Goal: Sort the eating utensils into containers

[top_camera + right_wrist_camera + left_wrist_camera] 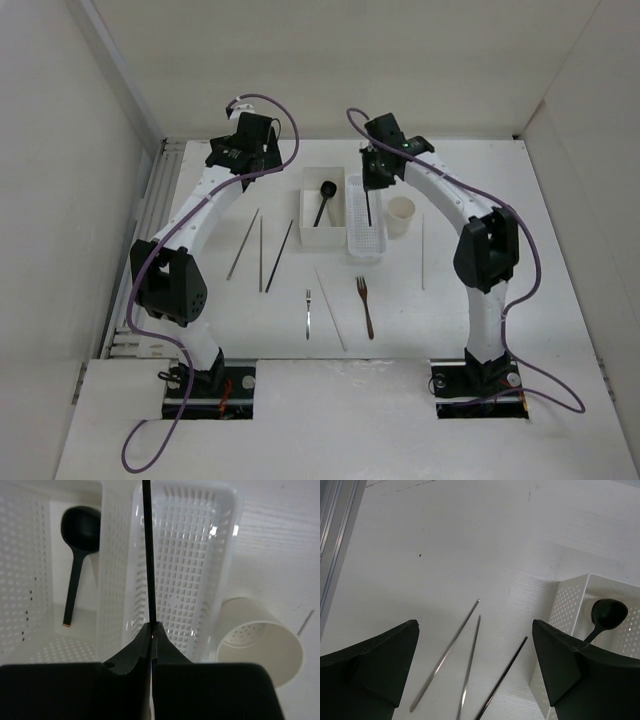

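White table [450,320], white walls [350,60]; right gripper [151,627] pinching chopstick [147,555], basket [200,555] beneath fingers; left gripper [475,623] gaping, three chopsticks [470,660] below.

This looks like a robotics lab test cell. A bare white table [560,300] is boxed in by plain white panels [350,60]. Two arms [205,210] are bolted to its near edge, trailing loose purple cables [127,452]. A metal rail [152,200] runs along the left, and a few utensils [365,305] lie spread out on top.
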Controlling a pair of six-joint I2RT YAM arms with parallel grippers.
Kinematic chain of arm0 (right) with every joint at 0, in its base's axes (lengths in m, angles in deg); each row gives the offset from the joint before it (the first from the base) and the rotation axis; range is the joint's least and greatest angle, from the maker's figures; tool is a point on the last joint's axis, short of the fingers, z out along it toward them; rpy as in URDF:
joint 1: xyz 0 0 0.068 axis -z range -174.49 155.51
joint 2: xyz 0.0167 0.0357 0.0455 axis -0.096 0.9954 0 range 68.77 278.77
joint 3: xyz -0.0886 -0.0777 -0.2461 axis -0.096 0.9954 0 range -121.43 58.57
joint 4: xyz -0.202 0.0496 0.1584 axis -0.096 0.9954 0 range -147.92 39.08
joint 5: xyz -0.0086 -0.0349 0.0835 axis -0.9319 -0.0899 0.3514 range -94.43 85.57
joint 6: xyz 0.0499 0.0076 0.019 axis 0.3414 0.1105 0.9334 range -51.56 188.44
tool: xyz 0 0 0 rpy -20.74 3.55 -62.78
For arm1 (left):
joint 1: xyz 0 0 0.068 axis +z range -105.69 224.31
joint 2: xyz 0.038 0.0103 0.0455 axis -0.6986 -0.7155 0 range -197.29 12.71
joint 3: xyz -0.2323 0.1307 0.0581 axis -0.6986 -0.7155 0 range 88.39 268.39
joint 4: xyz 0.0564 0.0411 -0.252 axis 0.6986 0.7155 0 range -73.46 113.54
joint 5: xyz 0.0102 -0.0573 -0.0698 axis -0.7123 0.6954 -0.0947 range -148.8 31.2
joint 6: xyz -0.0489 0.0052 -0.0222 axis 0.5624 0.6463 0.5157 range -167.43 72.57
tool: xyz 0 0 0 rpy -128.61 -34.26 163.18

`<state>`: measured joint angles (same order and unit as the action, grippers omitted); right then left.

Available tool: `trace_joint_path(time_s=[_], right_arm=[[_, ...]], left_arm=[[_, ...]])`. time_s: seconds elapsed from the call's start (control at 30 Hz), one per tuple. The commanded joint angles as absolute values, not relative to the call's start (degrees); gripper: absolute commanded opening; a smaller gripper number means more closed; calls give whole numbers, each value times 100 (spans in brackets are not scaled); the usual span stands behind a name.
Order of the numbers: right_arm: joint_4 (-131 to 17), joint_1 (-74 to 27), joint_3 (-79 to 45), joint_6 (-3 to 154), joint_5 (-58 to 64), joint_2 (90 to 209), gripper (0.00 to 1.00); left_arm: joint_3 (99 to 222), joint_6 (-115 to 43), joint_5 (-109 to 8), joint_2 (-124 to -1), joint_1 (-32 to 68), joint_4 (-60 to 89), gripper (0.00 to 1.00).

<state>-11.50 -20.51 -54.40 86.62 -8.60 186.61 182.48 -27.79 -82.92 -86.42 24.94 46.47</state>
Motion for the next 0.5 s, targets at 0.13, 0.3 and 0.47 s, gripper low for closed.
trace_joint_path(time_s=[0.13, 0.3, 0.47], right_arm=[[-1257, -2200, -4910, 9050, -953, 18663, 0], [-1257, -2200, -4734, 9156, -804, 18795, 0], [-1257, -2095, -4549, 9261, -680, 18980, 0]], left_arm=[[18191, -2713, -8490, -8300, 2524, 4616, 96], [18138, -2713, -8490, -8300, 2524, 4564, 96], [18086, -2713, -8490, -8248, 2524, 4563, 97]])
